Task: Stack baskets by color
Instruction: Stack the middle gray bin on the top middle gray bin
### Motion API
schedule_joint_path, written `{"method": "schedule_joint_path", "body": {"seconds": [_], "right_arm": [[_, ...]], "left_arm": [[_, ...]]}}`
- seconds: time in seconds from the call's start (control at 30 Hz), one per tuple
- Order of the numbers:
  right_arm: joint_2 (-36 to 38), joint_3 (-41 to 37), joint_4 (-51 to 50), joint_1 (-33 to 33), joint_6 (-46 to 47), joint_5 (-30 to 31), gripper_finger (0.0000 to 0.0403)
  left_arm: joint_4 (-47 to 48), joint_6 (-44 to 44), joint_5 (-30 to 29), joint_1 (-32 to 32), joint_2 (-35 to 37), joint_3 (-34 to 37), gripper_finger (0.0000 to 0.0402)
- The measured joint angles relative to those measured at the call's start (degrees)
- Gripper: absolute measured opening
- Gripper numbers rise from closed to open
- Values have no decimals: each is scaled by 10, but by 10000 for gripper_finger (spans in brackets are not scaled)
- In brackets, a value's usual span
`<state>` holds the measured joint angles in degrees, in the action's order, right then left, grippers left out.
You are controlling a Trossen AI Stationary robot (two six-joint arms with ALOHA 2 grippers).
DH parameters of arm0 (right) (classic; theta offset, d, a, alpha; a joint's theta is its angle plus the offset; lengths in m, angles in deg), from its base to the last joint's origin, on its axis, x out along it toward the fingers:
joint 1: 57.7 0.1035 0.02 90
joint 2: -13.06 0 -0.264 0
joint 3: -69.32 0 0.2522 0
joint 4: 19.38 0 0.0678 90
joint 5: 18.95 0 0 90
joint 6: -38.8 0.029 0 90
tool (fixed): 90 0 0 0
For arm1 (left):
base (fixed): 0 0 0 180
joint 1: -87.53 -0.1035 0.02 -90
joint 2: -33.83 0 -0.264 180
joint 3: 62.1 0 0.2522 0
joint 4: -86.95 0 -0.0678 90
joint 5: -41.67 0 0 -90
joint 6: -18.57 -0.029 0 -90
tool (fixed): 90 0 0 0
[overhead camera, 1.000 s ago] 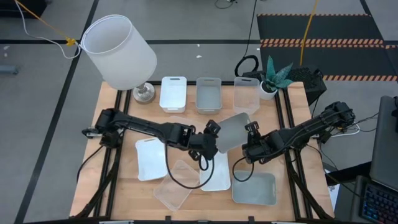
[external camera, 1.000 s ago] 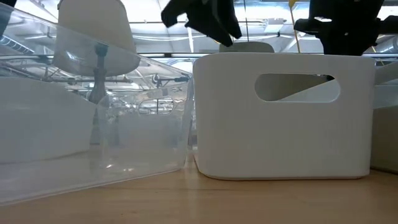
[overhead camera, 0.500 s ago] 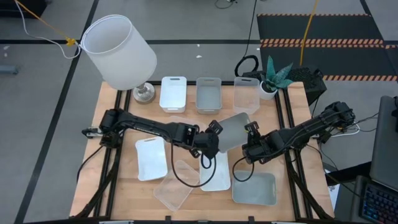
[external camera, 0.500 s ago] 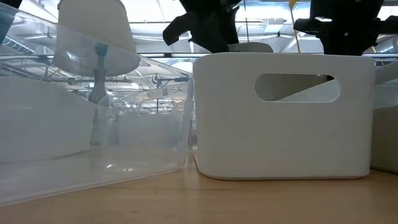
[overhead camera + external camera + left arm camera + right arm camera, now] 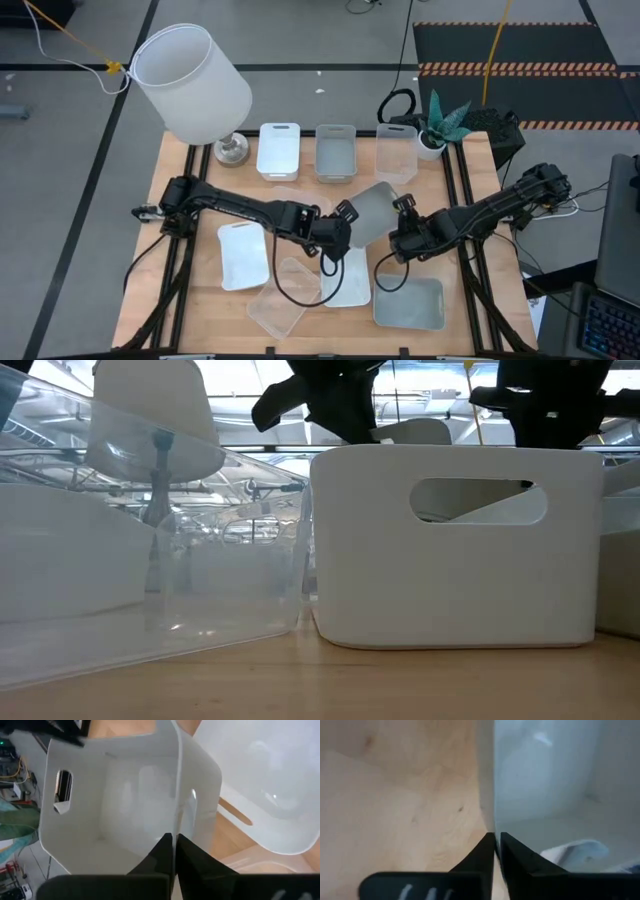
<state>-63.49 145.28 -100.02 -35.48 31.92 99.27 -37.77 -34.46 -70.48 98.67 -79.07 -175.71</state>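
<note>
Pale wood table (image 5: 200, 300), both tools (image 5: 345, 222) (image 5: 400, 225) clamped on smooth grey rounded-corner basket (image 5: 372, 212) rim

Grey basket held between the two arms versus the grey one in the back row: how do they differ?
The held grey basket is lifted and tilted, while the back-row grey basket sits flat on the table. The held one has the left tool and the right tool pinching opposite walls; the back-row one is untouched, between a white basket and a clear basket. Both are grey and open-topped.
</note>
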Motion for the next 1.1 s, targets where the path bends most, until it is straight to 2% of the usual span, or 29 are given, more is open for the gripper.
{"method": "schedule_joint_path", "body": {"seconds": [0.17, 0.4, 0.57, 0.8, 1.1], "right_arm": [[5, 0, 31, 0, 15, 34, 89], [36, 0, 93, 0, 18, 34, 188], [76, 0, 152, 3, 52, 31, 238], [145, 0, 214, 16, 119, 31, 258], [219, 0, 282, 56, 122, 31, 250]], "left_arm": [[-9, 13, -4, 5, 0, 0, 18], [-8, 30, -5, 8, 0, 0, 8], [-7, 54, -5, 9, 0, 0, 7], [-6, 92, -5, 9, 0, 0, 7], [-5, 146, -4, -7, 2, 0, 5]]}}
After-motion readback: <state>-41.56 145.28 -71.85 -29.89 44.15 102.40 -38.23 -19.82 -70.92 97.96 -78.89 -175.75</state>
